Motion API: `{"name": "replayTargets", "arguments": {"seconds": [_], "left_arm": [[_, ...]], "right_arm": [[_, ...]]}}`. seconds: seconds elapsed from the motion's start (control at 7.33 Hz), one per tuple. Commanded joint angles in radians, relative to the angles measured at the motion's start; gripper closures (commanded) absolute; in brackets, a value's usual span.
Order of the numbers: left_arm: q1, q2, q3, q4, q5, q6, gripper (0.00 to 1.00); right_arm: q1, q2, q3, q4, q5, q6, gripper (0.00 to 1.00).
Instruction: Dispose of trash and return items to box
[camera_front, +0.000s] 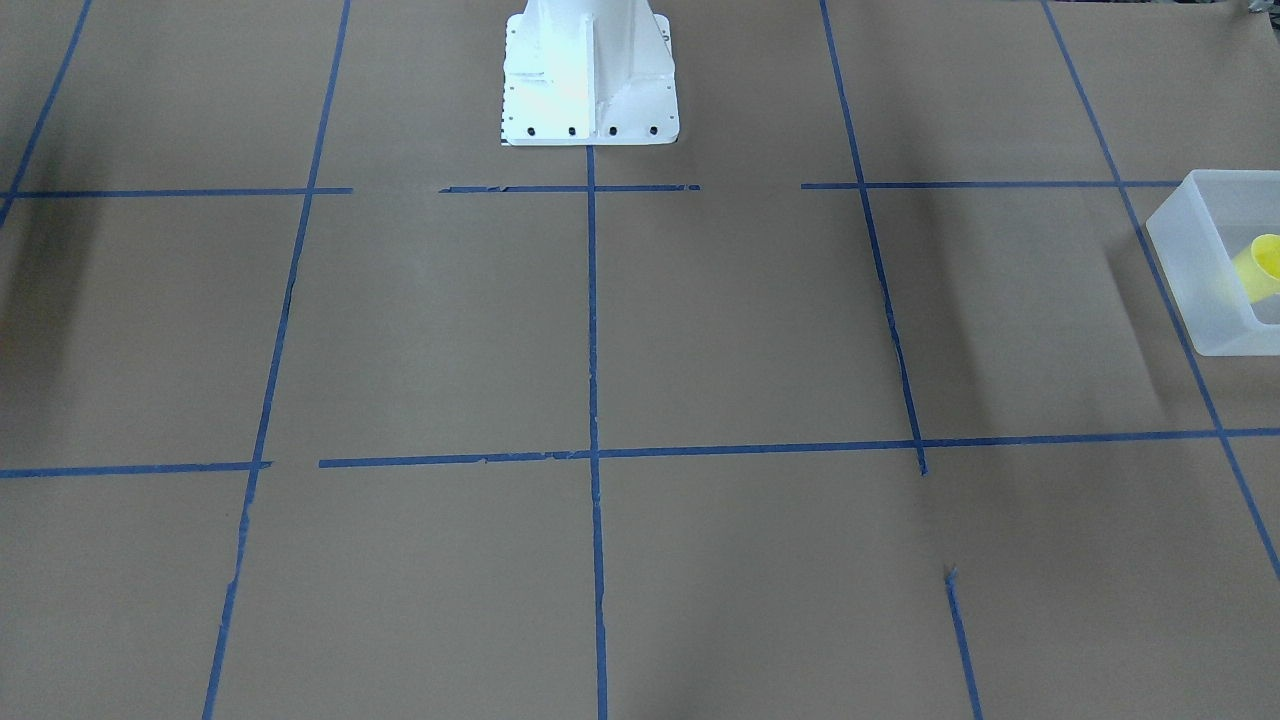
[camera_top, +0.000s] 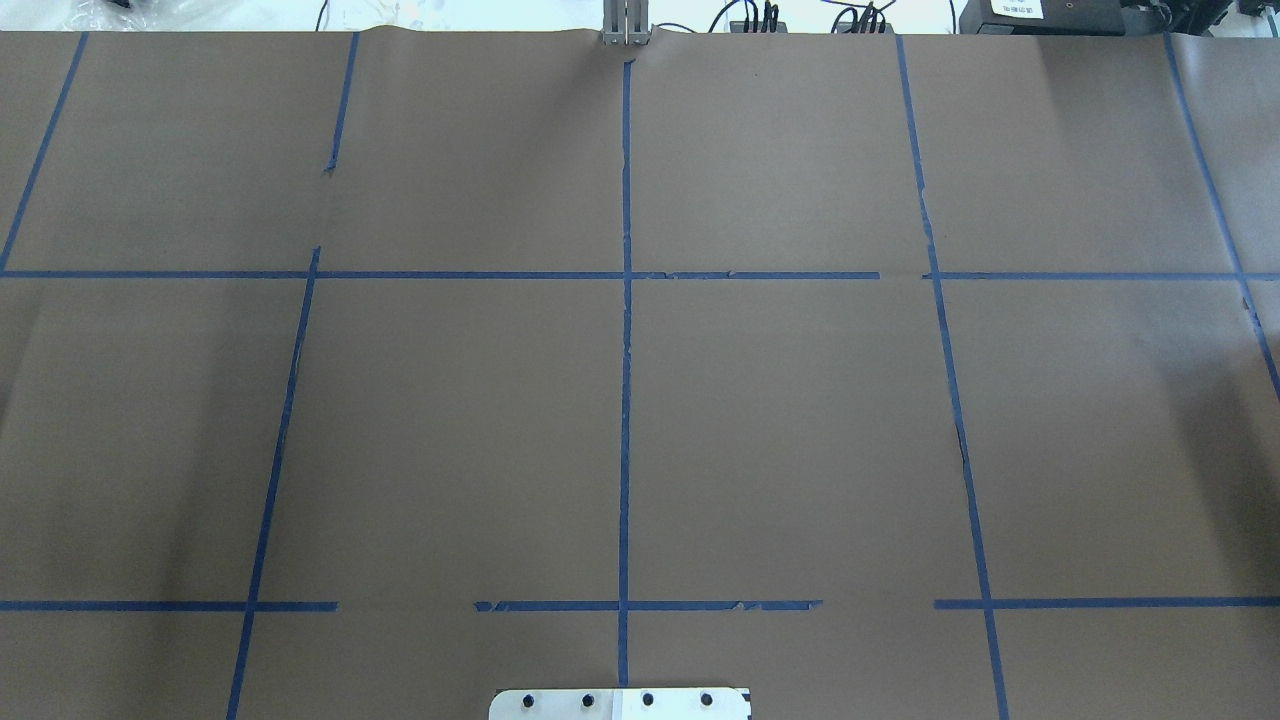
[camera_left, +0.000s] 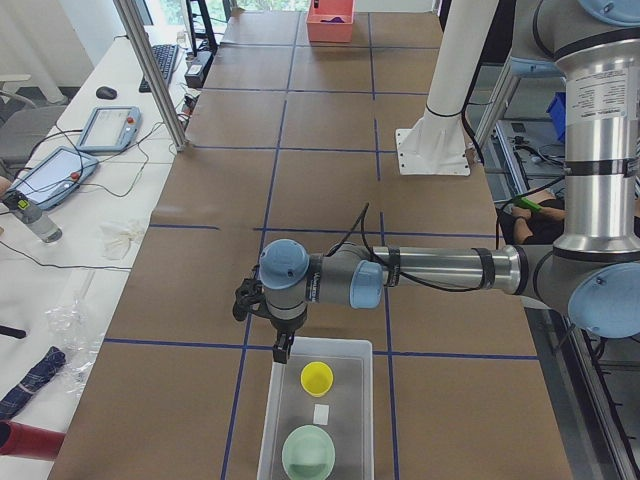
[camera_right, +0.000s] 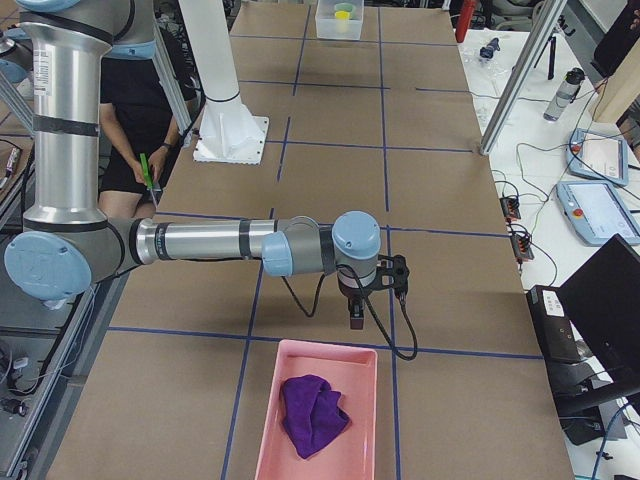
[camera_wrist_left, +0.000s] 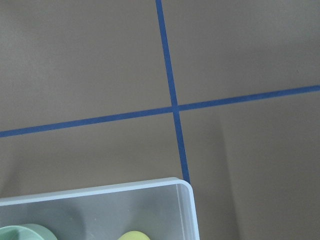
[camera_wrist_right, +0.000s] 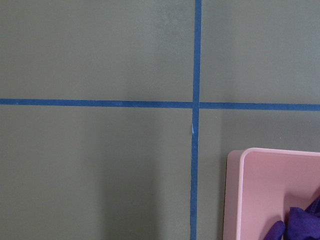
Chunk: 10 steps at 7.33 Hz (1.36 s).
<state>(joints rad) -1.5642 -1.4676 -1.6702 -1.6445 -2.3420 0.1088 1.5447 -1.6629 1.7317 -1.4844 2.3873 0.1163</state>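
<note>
Yellow cup (camera_left: 317, 377): inside the box (camera_left: 366, 410).
My left gripper (camera_left: 283, 350): opening, I cannot tell.
My right gripper (camera_right: 357, 322): likewise.

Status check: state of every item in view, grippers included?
Frosted translucent white plastic bin: open-topped, holds cup and bowl.
Small yellow plastic cup: inside bin, mouth visible.
Pale green bowl: inside bin, upright.
Pink plastic tray: holds cloth.
Purple cloth: crumpled in tray.
Left gripper: above bin's edge; open/shut unclear.
Right gripper: above table near tray; open/shut unclear.

One bin (camera_front: 1215, 310), one yellow cup (camera_left: 317, 377), one green bowl (camera_left: 308, 452), one pink tray (camera_right: 330, 365), one purple cloth (camera_right: 314, 414)
</note>
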Motion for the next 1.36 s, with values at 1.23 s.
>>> {"name": "replayTargets", "arguments": {"seconds": [1.23], "left_arm": [[-0.042, -0.007, -0.014, 0.006, -0.002, -0.107, 0.00]], "right_arm": [[0.000, 0.000, -0.035, 0.003, 0.006, 0.006, 0.00]]}}
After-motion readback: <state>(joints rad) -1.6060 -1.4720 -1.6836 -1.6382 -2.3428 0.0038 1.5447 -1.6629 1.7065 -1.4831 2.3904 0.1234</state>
